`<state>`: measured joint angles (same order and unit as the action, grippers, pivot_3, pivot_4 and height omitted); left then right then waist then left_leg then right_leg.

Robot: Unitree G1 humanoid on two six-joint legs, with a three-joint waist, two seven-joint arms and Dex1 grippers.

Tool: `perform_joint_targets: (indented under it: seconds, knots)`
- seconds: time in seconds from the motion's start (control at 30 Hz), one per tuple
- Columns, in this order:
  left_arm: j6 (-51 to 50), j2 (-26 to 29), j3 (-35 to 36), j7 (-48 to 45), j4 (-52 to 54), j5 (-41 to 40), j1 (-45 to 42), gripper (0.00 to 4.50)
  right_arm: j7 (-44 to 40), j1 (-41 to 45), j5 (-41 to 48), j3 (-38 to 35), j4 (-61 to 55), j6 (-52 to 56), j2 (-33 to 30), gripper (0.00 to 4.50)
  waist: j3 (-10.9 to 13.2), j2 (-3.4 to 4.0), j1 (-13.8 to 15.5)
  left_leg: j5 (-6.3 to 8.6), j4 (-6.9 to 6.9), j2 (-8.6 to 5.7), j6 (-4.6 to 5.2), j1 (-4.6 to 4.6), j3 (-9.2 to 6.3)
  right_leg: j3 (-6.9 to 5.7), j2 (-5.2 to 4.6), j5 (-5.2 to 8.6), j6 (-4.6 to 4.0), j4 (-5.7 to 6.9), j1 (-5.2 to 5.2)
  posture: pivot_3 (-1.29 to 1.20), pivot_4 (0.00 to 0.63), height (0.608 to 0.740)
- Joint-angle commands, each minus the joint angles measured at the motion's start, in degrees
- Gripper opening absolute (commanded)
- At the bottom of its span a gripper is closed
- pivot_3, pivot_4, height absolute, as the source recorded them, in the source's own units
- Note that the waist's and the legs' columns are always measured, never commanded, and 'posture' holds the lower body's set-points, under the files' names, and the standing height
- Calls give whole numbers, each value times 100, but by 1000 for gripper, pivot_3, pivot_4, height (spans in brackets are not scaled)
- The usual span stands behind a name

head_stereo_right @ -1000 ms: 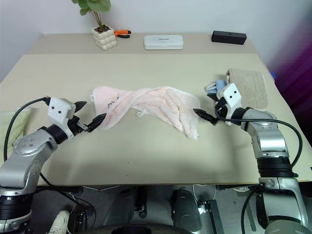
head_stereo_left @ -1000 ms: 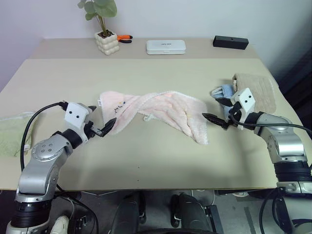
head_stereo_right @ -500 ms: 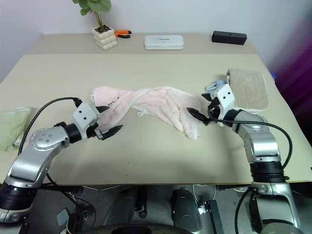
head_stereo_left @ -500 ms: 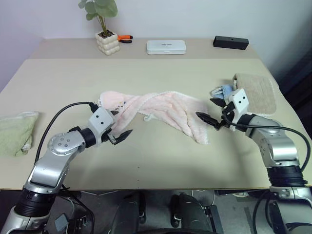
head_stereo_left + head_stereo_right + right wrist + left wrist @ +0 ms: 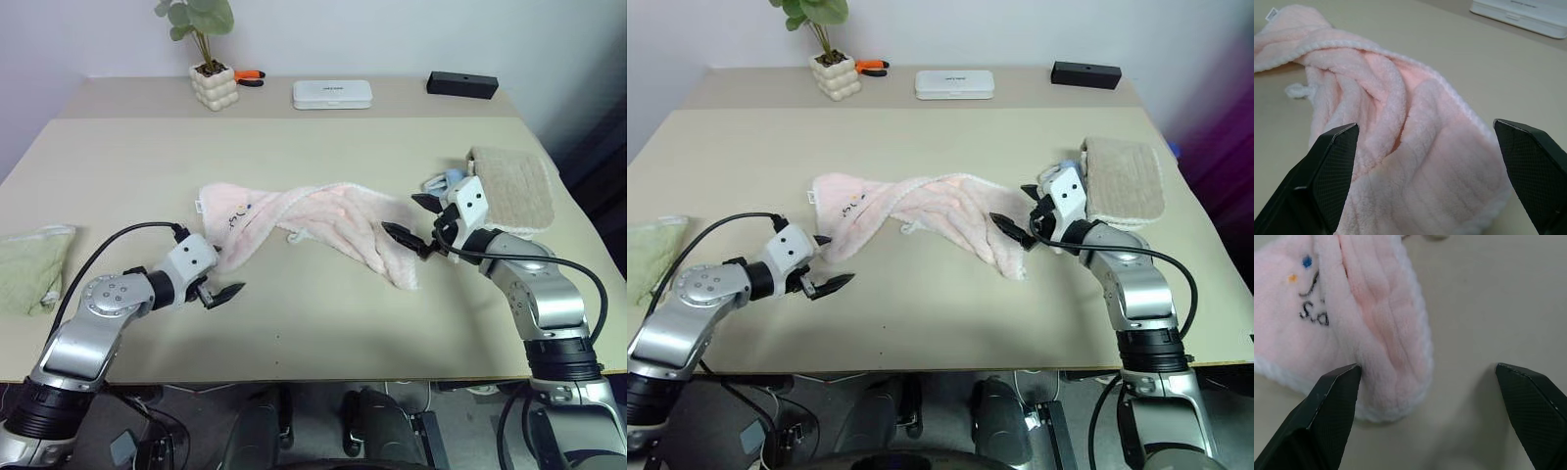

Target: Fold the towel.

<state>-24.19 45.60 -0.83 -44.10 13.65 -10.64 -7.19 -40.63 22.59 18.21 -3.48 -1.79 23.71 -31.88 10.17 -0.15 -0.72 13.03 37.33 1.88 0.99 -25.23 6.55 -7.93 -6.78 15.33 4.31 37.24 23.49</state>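
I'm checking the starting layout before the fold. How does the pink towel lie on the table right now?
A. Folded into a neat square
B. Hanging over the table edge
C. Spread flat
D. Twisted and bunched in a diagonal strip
D: the pink towel lies twisted and rumpled, running diagonally between both open hands.

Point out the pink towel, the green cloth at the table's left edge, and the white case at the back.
pink towel (image 5: 323,220), left eye view, on its bunched middle.
green cloth (image 5: 27,269), left eye view, on its top face.
white case (image 5: 332,94), left eye view, on its lid.
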Motion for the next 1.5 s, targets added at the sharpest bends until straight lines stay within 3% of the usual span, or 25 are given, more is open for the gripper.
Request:
perform_joint_targets:
  seconds: [0.03, 0.23, 0.37, 0.53, 0.87, 1.03, 1.13, 1.37, 1.5]
  knots:
    - [179, -69, 200, 25, -317, 1, -133, 3161, 61, -7, 62, -51, -386, 42, 28, 4500, 0, 0, 3, 0, 0, 0, 0, 0, 0, 0, 0, 0, 0, 0, 0, 0, 150, 740]
    - [617, -193, 202, 81, -883, 93, -334, 64, 59, -45, 82, -72, -537, 145, -32, 4500, 0, 0, 0, 0, 0, 0, 0, 0, 0, 0, 0, 0, 0, 1, 0, 0, 150, 740]
    - [781, -174, 306, 127, -863, 108, -360, 64, -43, 22, -33, -5, -521, 154, -198, 4500, 0, 0, 0, 0, 1, -1, 0, 0, 0, 0, 0, 0, 0, 1, 0, 0, 150, 740]
    - [620, 22, 822, -110, -102, -309, 49, 64, -332, 591, -498, 320, 302, 97, -647, 4500, 0, 0, -35, 1, 2, 0, 1, -1, 1, 1, -1, 0, 0, 1, 1, 0, 150, 740]
    - [459, 169, 930, -176, 291, -253, 487, 64, -447, 2503, -961, 496, 3971, -240, -170, 4500, 1, 1, -19, -1, 2, 0, 0, 0, 7, 0, 0, 0, 0, 1, 1, 0, 150, 740]
    - [273, 135, 1023, -168, 529, -356, 642, 64, -684, 3136, -1408, 817, 5267, -902, 84, 4500, 1, 2, -42, -1, 0, 1, -1, -1, 11, 3, 0, 0, 0, 2, 5, 0, 150, 740]
    - [199, 127, 1070, -142, 658, -371, 756, 0, -609, 3399, -1613, 873, 5828, -1108, 187, 3667, 1, 2, -52, -3, 0, 3, -3, 0, 12, 4, 1, 0, 0, 6, 5, 0, 150, 740]
    - [62, 161, 1216, -126, 828, -440, 967, 0, -785, 3572, -1663, 770, 6132, -1243, 249, 122, 1, 2, -37, -3, 1, 2, -3, 0, 12, 4, 0, 0, 0, 5, 4, 0, 150, 740]
    - [120, 117, 1321, -90, 744, -452, 898, 0, -627, 3592, -1712, 687, 5958, -1532, 155, 27, 2, 3, -41, -3, 1, 2, -3, 0, 12, 4, -1, 0, 0, 5, 4, 0, 150, 740]
